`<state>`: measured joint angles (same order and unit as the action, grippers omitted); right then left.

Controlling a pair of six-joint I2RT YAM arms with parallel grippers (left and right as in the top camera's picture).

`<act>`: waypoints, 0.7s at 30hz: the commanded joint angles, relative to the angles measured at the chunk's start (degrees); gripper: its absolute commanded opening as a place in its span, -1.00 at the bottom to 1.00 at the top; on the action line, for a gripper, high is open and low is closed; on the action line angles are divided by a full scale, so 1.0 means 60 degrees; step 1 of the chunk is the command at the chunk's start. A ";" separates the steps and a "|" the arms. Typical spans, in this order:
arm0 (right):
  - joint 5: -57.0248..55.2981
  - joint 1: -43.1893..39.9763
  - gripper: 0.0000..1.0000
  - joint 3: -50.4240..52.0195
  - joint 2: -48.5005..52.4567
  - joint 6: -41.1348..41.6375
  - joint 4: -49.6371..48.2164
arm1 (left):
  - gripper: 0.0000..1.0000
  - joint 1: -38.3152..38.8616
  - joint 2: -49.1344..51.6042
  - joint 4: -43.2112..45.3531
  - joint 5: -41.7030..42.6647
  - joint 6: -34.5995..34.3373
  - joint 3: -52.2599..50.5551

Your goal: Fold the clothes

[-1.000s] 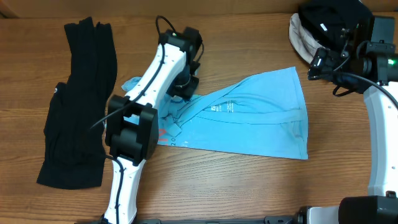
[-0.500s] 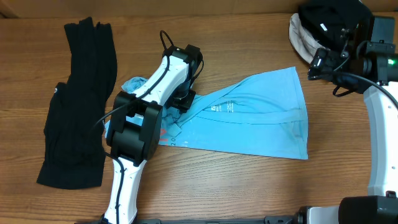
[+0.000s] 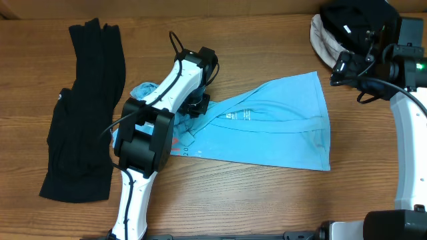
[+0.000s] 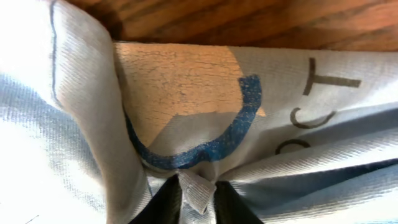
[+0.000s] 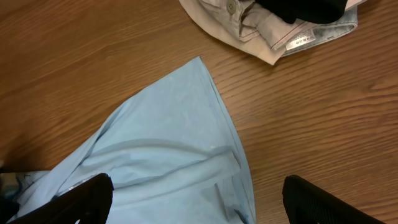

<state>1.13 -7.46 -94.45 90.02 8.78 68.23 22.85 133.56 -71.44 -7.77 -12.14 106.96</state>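
Light blue T-shirt [image 3: 280,127] lies rumpled mid-worktop [image 3: 267,40]. L arm's jaws are clenched on a fold of its printed fabric at the shirt's left end. R arm's jaws are released, wide apart, above the worktop nr the shirt's far corner. Black garment [image 3: 87,113] lies at left.

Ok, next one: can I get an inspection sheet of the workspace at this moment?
Surface: wooden table, no stains seen.
Job's things: light blue T-shirt mid-table, rumpled; black garment flat at left; black and beige pile far right.
Clutter: nothing seen.
Grippers: left gripper pinches a T-shirt fold; right gripper open, empty.
Cables: black cable loops above left arm; second black cable beside right arm.
Surroundings: nothing seen.
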 commanded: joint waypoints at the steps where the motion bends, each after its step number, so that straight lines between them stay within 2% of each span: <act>1: 0.0000 -0.0018 0.82 -0.0062 -0.0033 -0.0044 -0.0033 | -0.66 -0.0215 -0.0084 0.0058 -0.0157 -0.0379 -0.0051; 13: 0.0004 -0.0018 0.82 -0.0062 -0.0033 -0.0044 -0.0069 | -0.88 -0.0433 -0.0084 0.0171 -0.0018 -0.0372 -0.0051; 18: 0.0004 -0.0018 0.82 -0.0062 -0.0033 -0.0044 -0.0073 | -0.54 -0.0433 -0.0084 0.0135 -0.0015 -0.0339 -0.0033; 21: 0.0004 -0.0018 0.82 -0.0062 -0.0033 -0.0044 -0.0069 | -0.54 -0.0433 -0.0087 -0.0095 -0.0018 -0.0342 0.0193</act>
<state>1.13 -7.46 -94.45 90.00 8.78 68.16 20.58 133.56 -71.31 -7.60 -13.63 106.96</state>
